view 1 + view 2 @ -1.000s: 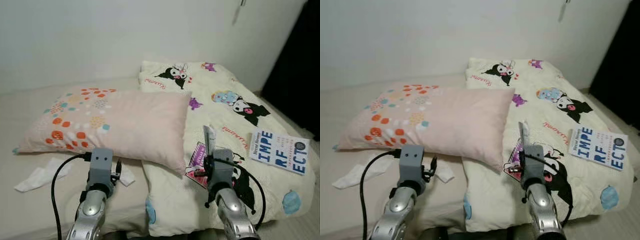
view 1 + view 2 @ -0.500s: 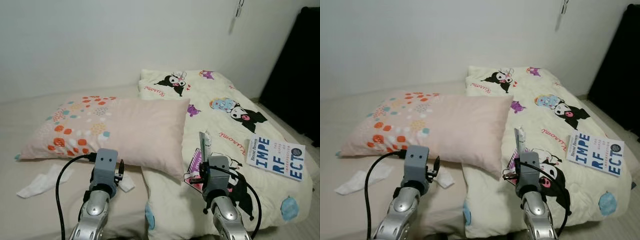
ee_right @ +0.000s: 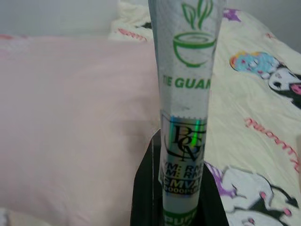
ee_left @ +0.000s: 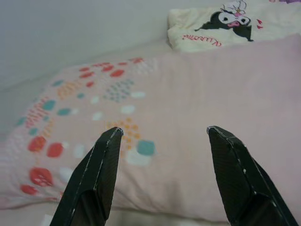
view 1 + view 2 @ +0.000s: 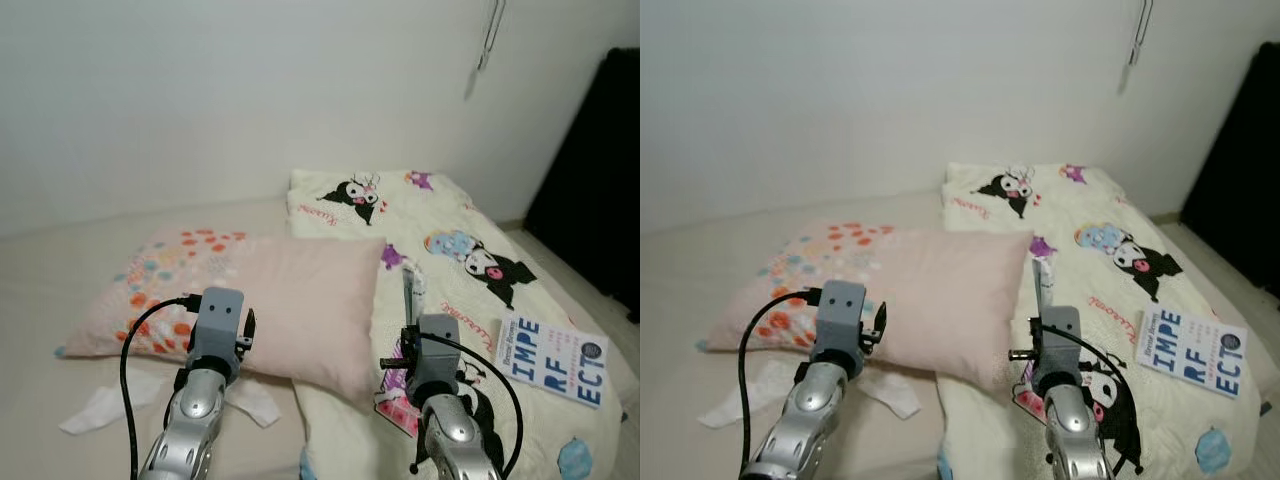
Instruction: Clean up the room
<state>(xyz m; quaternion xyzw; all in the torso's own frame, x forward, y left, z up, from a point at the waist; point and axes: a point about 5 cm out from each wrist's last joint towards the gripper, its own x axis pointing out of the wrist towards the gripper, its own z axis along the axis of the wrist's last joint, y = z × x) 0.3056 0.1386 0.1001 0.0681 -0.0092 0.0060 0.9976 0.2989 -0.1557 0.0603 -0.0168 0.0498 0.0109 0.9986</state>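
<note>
view tilted up, more wall, both arms raised with it

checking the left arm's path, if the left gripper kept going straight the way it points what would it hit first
Most likely the wall behind the bed: the open left gripper points nearly level at it, over the pillow, with nothing between them, though the gap is hard to judge.

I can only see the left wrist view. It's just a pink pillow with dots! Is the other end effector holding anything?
Observer: Yes. The right end effector is shut on a thin packet with green print, held upright.
Operator: Is there more stuff to tidy?
Observer: A book lies on the cartoon blanket, to the robot's right.
Operator: Anything else?
Observer: White tissues lie in front of the pillow, on the robot's left.
</note>
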